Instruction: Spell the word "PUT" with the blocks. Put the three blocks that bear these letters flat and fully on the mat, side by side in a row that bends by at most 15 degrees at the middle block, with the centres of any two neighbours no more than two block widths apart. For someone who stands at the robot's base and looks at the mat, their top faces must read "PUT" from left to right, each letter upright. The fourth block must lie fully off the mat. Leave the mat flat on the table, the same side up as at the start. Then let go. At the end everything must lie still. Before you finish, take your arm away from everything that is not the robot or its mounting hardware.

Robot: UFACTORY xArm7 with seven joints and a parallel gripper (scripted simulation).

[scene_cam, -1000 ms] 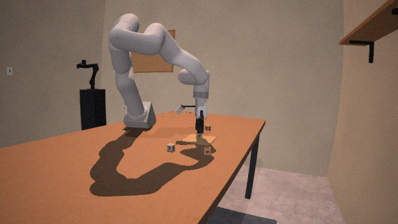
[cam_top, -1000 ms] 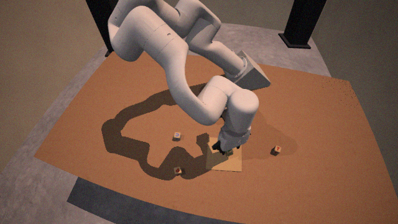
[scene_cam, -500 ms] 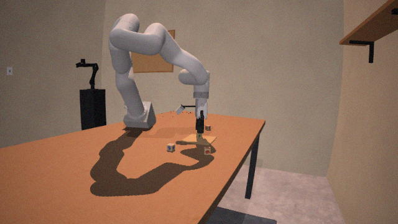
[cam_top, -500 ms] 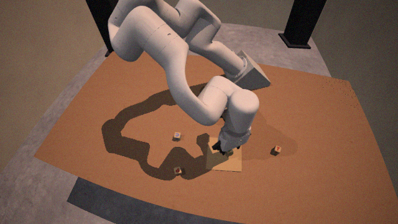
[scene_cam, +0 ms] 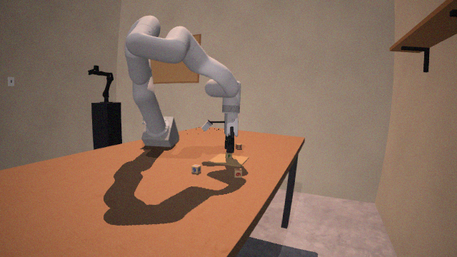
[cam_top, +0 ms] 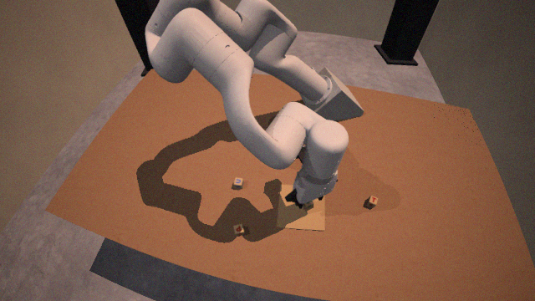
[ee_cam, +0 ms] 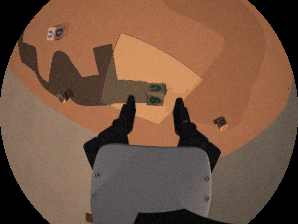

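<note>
While its fingers stand partly open, the tool (cam_top: 304,201) (scene_cam: 230,151) (ee_cam: 155,103) grasps nothing above the green-lettered block (cam_top: 308,205) (scene_cam: 229,155) (ee_cam: 156,94).

This looks like a robotics lab or workshop: a large white arm (cam_top: 231,71) (scene_cam: 211,66) on an orange-brown bench (cam_top: 418,146) (scene_cam: 89,185), a smaller black arm (scene_cam: 108,83) on a dark pedestal (scene_cam: 106,125), and a wall board (scene_cam: 175,73).
</note>
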